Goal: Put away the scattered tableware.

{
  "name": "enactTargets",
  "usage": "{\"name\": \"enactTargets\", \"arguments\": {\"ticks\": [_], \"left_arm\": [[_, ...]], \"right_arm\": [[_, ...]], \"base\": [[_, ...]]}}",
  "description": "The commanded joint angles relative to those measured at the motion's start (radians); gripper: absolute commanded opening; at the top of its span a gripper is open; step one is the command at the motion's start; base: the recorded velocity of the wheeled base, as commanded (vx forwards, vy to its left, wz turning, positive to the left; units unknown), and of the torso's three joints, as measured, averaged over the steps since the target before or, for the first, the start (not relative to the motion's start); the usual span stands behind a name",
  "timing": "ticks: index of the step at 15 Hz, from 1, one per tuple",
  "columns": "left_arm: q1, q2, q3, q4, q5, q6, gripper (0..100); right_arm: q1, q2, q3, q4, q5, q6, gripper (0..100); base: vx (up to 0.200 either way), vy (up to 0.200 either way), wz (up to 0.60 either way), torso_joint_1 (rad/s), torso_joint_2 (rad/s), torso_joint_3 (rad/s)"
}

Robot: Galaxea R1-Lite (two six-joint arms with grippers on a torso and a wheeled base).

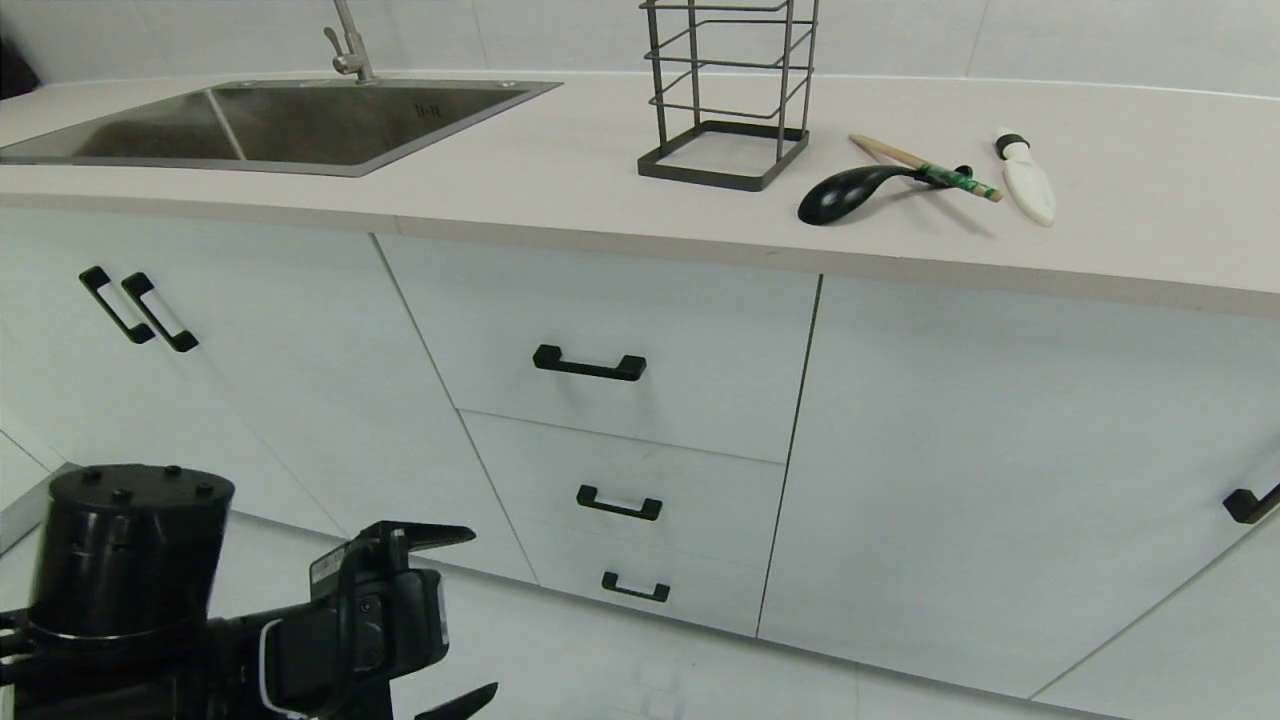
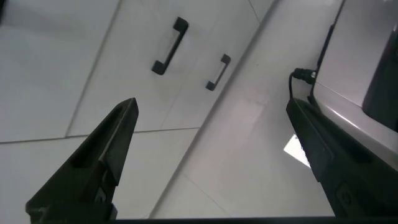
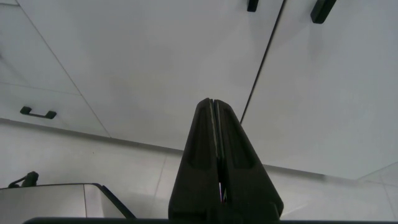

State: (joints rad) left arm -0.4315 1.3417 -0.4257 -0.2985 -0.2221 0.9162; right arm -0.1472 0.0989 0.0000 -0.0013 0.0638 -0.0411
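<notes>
Two arms low by cabinets [image 1: 950, 450]; left gripper [image 1: 480, 612] spread wide, empty; right gripper [image 3: 213, 106] closed, empty

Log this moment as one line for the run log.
left gripper: open, low before drawers | right gripper: shut, empty | black spoon, chopsticks, white utensil: on counter beside wire rack

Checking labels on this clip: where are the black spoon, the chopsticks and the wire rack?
black spoon [image 1: 835, 200], head view, on its bowl.
chopsticks [image 1: 890, 152], head view, on the bare wooden shaft.
wire rack [image 1: 700, 173], head view, on the front edge of its base frame.
</notes>
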Motion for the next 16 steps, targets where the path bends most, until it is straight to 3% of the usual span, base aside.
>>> {"name": "enactTargets", "arguments": {"ticks": [1,5,7,11,13,16], "left_arm": [[-0.003,0.025,0.025,0.001,0.000,0.000,100],[-0.043,0.071,0.018,-0.002,0.000,0.003,100],[-0.069,0.186,0.022,-0.073,-0.005,0.039,100],[-0.099,0.386,-0.010,-0.145,-0.019,0.056,100],[-0.101,0.448,-0.025,-0.182,-0.016,0.079,100],[-0.079,0.544,-0.054,-0.275,0.014,0.081,100]], "right_arm": [[0.000,0.001,0.000,0.000,0.001,0.000,0],[0.000,0.001,0.000,0.000,0.001,0.000,0],[0.000,0.001,0.000,0.000,0.001,0.000,0],[0.000,0.001,0.000,0.000,0.001,0.000,0],[0.000,0.001,0.000,0.000,0.001,0.000,0],[0.000,0.001,0.000,0.000,0.001,0.000,0]], "base": [[0.000,0.000,0.00,0.000,0.00,0.000],[0.000,0.000,0.00,0.000,0.00,0.000],[0.000,0.000,0.00,0.000,0.00,0.000],[0.000,0.000,0.00,0.000,0.00,0.000],[0.000,0.000,0.00,0.000,0.00,0.000],[0.000,0.000,0.00,0.000,0.00,0.000]]}}
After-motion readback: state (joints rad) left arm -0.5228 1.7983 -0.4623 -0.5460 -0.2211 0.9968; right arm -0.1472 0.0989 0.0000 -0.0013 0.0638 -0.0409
